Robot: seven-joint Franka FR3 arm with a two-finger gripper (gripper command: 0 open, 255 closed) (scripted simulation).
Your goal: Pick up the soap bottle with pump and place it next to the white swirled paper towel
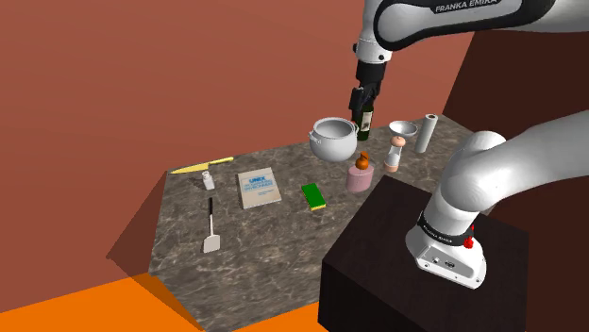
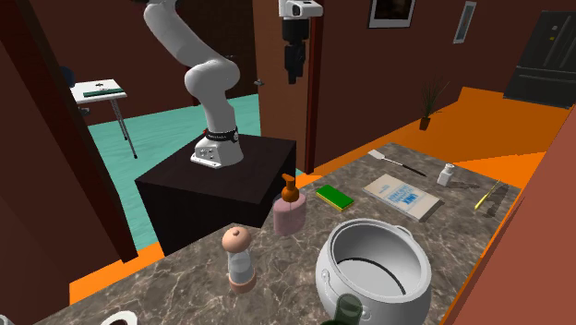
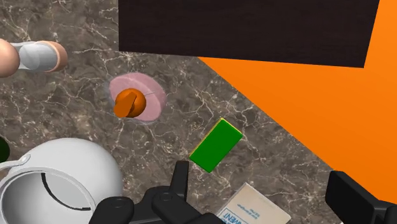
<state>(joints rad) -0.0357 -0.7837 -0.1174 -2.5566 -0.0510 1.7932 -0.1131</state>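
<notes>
Pincer [image 3: 264, 191] open and empty, high above the table [image 1: 274, 255].
Shoulder view: soap bottle [image 1: 360, 175] stands at the pot's [image 1: 333, 138] five o'clock. I judge it light, stiff, slick; I'd clasp its pink body, below the pump [image 3: 129, 103].

A white pot [image 1: 333, 139] stands on the marbled tabletop [image 1: 264, 255]; a book [image 1: 259, 188] (pale cover) lies between a green sponge [image 1: 314, 195] and a spatula [image 1: 210, 231].

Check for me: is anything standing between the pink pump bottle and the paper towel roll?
Yes. A peach-topped grinder stands upright on the counter directly between the pink soap bottle and the paper towel roll. A small pale bowl also sits close beside the roll.
</notes>
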